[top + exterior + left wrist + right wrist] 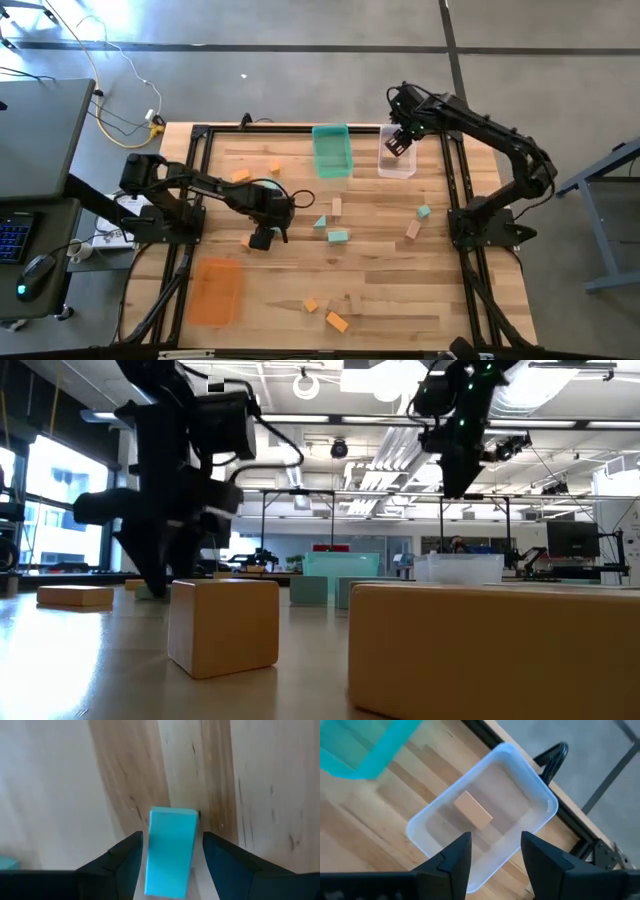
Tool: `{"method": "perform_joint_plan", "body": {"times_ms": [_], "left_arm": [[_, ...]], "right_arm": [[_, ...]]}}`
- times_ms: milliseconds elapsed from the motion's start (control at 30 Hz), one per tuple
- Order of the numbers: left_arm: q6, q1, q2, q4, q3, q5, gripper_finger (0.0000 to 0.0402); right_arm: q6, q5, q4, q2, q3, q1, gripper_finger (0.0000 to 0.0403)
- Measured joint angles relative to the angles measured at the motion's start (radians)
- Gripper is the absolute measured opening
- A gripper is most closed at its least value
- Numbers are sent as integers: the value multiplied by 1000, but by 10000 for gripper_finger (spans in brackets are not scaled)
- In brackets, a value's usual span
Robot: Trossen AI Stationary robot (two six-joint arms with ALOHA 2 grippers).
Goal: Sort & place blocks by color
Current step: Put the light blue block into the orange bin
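My left gripper (172, 840) is open and low over the table's left-middle (262, 238). Its fingers stand on either side of a teal block (170, 852) that lies flat on the wood, with a narrow gap on each side. In the high view the gripper hides this block. My right gripper (495, 842) is open and hovers above the clear bin (397, 163) at the far edge. One tan block (472, 810) lies on that bin's floor. Other teal (338, 236), orange (240, 176) and tan (412, 229) blocks are scattered on the table.
The teal bin (332, 150) stands next to the clear bin at the far edge. The orange bin (215, 290) sits near the near-left corner. Orange blocks (337, 321) lie near the near edge. Two orange blocks (222, 625) stand close in the low view.
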Motion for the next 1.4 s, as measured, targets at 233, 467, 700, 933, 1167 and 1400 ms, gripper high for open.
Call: {"method": "perform_joint_plan", "body": {"times_ms": [233, 467, 700, 933, 1167, 1400], "left_arm": [[0, 1, 35, -9, 4, 6, 163], [-34, 1, -4, -13, 11, -15, 98], [-81, -23, -20, -58, 67, -21, 98], [-149, -81, -58, -210, 148, -53, 98], [-278, -187, -142, -340, 204, -50, 98], [-507, -340, -251, -415, 206, -16, 98]], "right_arm": [[0, -1, 18, -117, 0, 57, 158], [0, -5, 39, -197, 0, 129, 158], [30, -6, 40, -234, 0, 224, 158], [53, -3, 41, -237, 0, 317, 158], [99, 0, 41, -237, 0, 398, 158], [115, 0, 82, -237, 0, 465, 158]]}}
